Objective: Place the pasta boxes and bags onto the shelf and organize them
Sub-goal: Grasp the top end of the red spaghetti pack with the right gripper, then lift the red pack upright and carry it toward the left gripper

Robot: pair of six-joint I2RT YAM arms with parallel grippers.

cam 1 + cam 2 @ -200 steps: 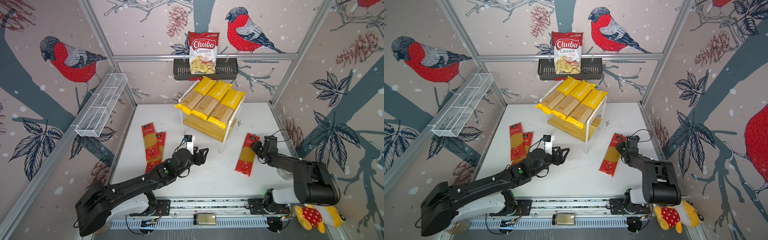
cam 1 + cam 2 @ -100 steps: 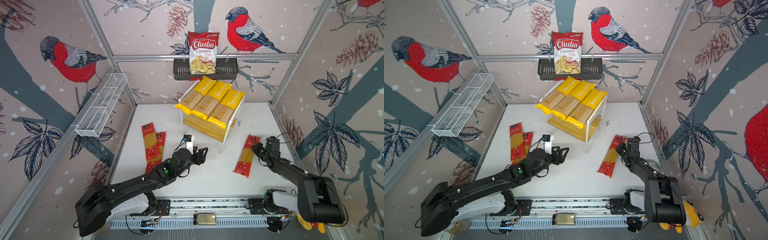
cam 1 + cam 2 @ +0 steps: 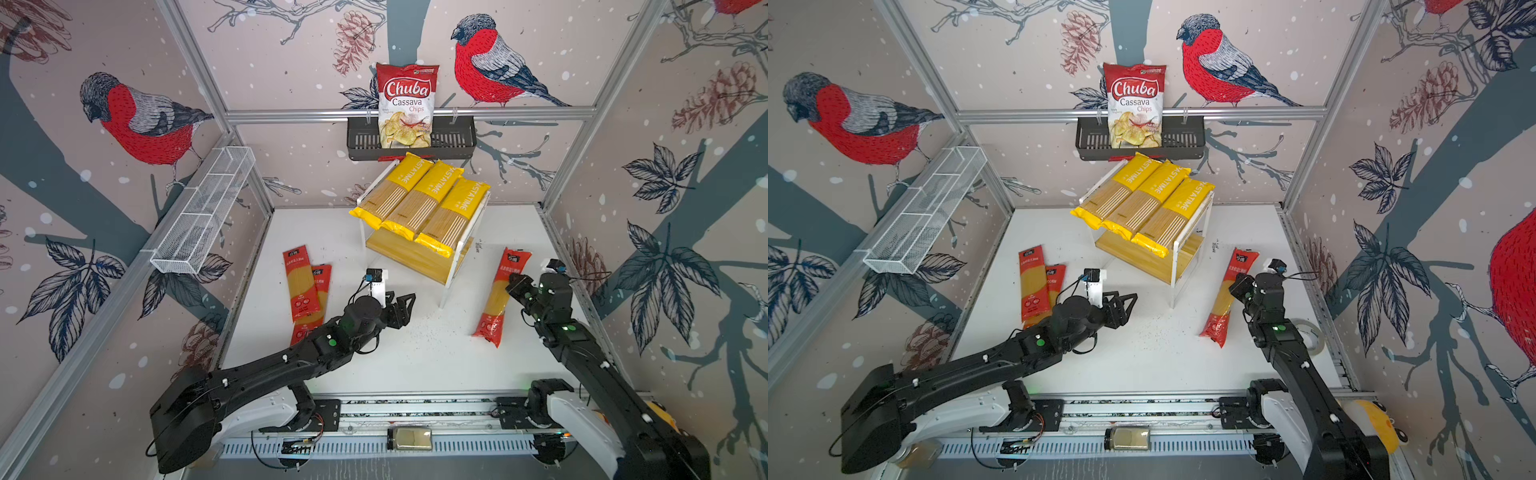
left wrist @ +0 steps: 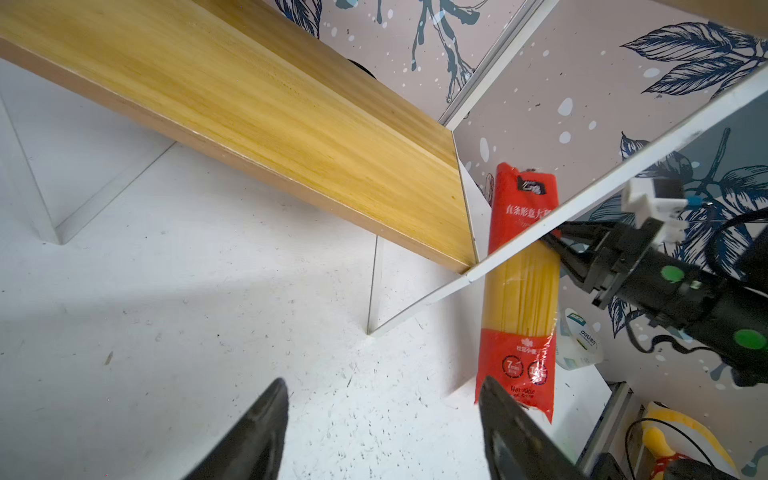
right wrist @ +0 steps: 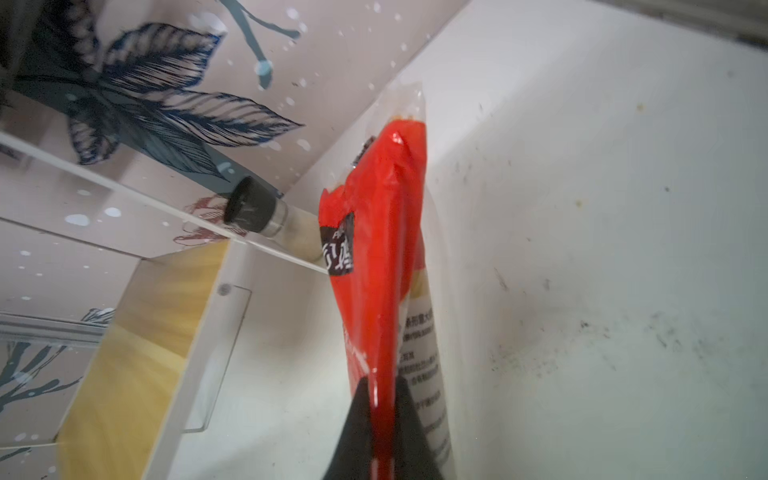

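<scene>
Three yellow pasta bags (image 3: 419, 203) lie side by side on the top board of the shelf (image 3: 451, 274); its lower board (image 4: 257, 108) is bare. Two red packs (image 3: 301, 282) lie overlapping on the table at the left. A third red pack (image 3: 500, 297) (image 3: 1227, 297) is in the air right of the shelf. My right gripper (image 3: 513, 286) (image 5: 384, 384) is shut on that pack's right edge (image 5: 374, 249), holding it off the table. My left gripper (image 3: 401, 307) (image 4: 382, 386) hangs open over the table in front of the shelf, holding nothing.
A Chuba chips bag (image 3: 407, 106) stands in the black basket (image 3: 453, 141) on the back wall. A white wire mesh tray (image 3: 203, 212) hangs on the left wall. A tape roll (image 3: 1306, 332) lies by the right wall. Crumbs dot the table in front of the shelf.
My right gripper has closed on the right red pack's edge and lifted the pack off the table. The left arm has not moved.
</scene>
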